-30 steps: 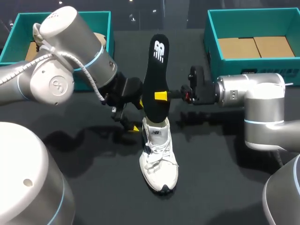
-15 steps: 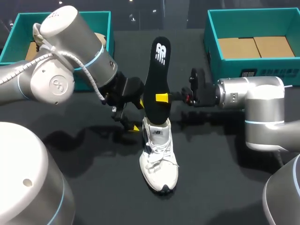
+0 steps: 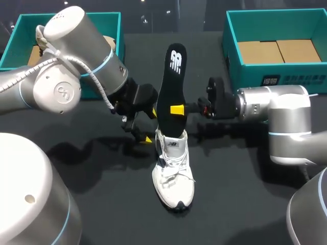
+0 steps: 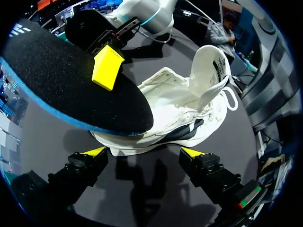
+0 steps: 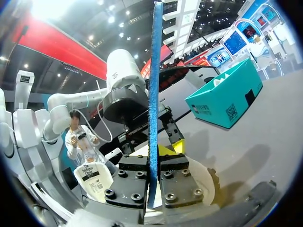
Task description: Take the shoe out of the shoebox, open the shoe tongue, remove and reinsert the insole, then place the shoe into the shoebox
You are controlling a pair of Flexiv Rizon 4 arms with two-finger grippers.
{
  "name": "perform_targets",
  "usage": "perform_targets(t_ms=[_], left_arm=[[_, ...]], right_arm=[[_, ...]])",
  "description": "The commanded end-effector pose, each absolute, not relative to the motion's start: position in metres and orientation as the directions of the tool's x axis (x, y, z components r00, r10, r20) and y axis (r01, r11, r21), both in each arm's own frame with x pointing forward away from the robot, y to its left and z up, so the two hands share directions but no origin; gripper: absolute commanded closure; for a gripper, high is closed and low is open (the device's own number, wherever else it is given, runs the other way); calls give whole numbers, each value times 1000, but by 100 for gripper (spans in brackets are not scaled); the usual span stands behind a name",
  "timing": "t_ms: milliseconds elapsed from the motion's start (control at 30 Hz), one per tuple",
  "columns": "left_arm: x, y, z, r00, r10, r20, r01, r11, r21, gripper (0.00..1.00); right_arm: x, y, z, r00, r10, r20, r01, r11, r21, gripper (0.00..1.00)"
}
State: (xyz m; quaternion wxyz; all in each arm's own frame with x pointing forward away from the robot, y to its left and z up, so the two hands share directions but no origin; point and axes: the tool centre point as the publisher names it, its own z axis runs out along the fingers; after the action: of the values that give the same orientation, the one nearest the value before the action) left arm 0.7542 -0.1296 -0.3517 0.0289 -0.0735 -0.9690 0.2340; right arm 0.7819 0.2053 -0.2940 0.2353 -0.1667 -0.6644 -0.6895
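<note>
The right gripper [image 3: 174, 109] is clenched on the black insole [image 3: 171, 84], held upright with its lower end at the heel opening of the white shoe [image 3: 173, 173]. The shoe stands mid-table [image 3: 245, 199], toe toward the near edge. The left gripper [image 3: 149, 126] is spread wide just beside the heel, grasping nothing. A teal shoebox [image 3: 228, 46] sits at the far right corner, a second teal box [image 3: 118, 30] at the far left.

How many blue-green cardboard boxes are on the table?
2. The left teal cardboard box sits at the far left, partly behind my left arm; the right teal cardboard box sits at the far right. Both are open. No others show.
</note>
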Motion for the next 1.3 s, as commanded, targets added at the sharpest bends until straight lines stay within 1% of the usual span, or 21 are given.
perform_targets(t_ms=[33, 400, 867, 1300], left_arm=[[754, -130, -352, -988, 155, 20, 129, 881, -456, 0], [754, -130, -352, -988, 155, 20, 129, 881, -456, 0], [754, -130, -352, -988, 155, 20, 129, 881, -456, 0], [754, -130, -352, -988, 155, 20, 129, 881, -456, 0]], right_arm=[[785, 210, -293, -836, -119, 535, 539, -2, 842, 100], [789, 217, -289, -849, -142, 508, 512, 8, 859, 100], [775, 207, -309, -824, -127, 552, 556, 8, 831, 100], [754, 212, -326, -790, -105, 604, 601, 59, 797, 100]])
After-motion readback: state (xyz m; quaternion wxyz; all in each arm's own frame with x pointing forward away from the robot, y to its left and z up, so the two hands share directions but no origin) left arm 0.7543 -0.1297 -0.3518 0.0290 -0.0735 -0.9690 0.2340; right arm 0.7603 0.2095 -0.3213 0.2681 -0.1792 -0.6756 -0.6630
